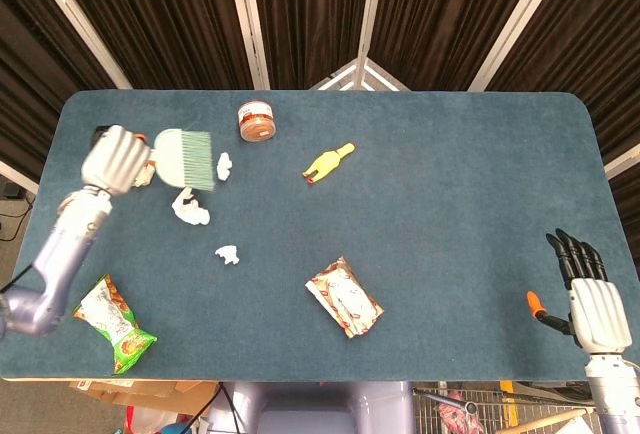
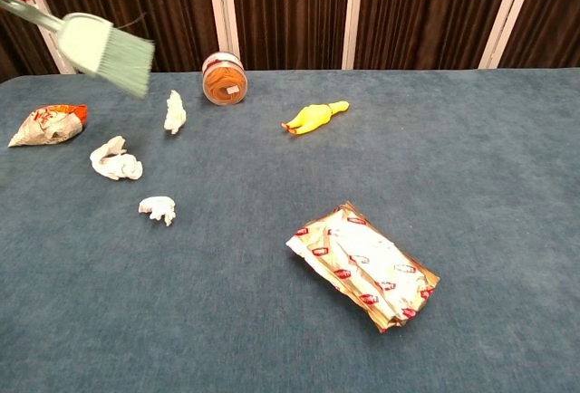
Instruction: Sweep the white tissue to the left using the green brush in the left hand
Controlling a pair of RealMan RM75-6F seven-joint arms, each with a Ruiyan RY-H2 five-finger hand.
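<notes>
My left hand (image 1: pixel 115 159) grips the handle of the pale green brush (image 1: pixel 188 157) at the table's far left; the brush (image 2: pixel 107 50) is lifted off the cloth, bristles pointing right. Three white tissue scraps lie near it. One (image 1: pixel 224 164) sits just right of the bristles, also seen in the chest view (image 2: pixel 174 111). A larger crumpled one (image 1: pixel 190 206) lies below the brush (image 2: pixel 115 161). A small one (image 1: pixel 229 253) rests further toward the front (image 2: pixel 159 208). My right hand (image 1: pixel 590 290) hangs open near the table's front right corner.
An orange-lidded jar (image 1: pixel 257 121) stands at the back. A yellow rubber chicken (image 1: pixel 329 163) lies mid-table, a red-white snack packet (image 1: pixel 344 297) nearer the front. An orange packet (image 2: pixel 50 124) sits at far left, a green packet (image 1: pixel 115 322) at the front left edge.
</notes>
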